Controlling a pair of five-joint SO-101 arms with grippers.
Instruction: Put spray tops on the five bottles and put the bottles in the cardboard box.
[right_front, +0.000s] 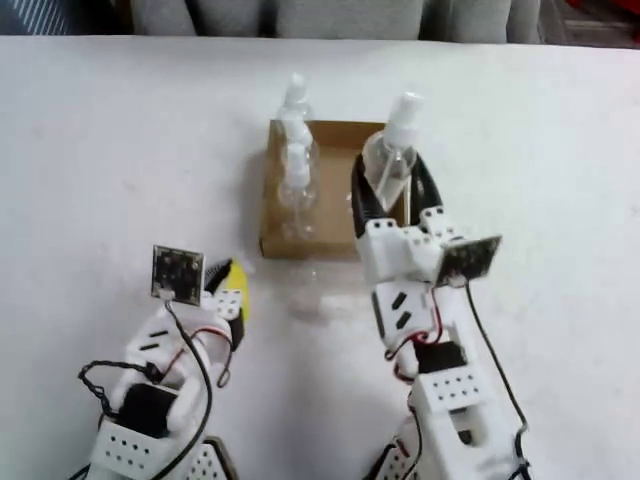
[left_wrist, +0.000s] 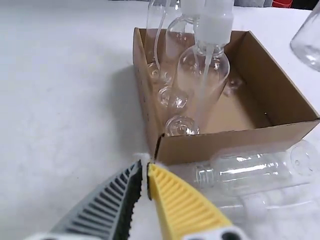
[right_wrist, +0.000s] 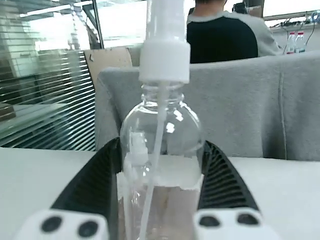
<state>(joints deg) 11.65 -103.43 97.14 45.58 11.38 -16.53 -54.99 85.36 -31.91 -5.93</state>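
Observation:
The cardboard box (right_front: 335, 135) (left_wrist: 235, 141) sits mid-table. Clear bottles with white spray tops (right_front: 296, 150) (left_wrist: 202, 70) stand upright along its left side. Above the box's right half, my right gripper (right_front: 392, 185) (right_wrist: 162, 145) is shut on another clear bottle (right_front: 388, 158) (right_wrist: 161, 130), upright and fitted with a spray top (right_front: 405, 108) (right_wrist: 165, 55). One uncapped bottle (right_front: 318, 290) (left_wrist: 250, 170) lies on its side on the table, against the box's near wall. My left gripper (right_front: 228, 278) (left_wrist: 146, 169), grey and yellow fingers, is shut on nothing near the box's front left corner.
The white table (right_front: 120, 150) stretches open to the left of the box and beyond it. Grey chairs (right_wrist: 240, 100) line the far edge. Both arm bases (right_front: 450, 400) occupy the near edge.

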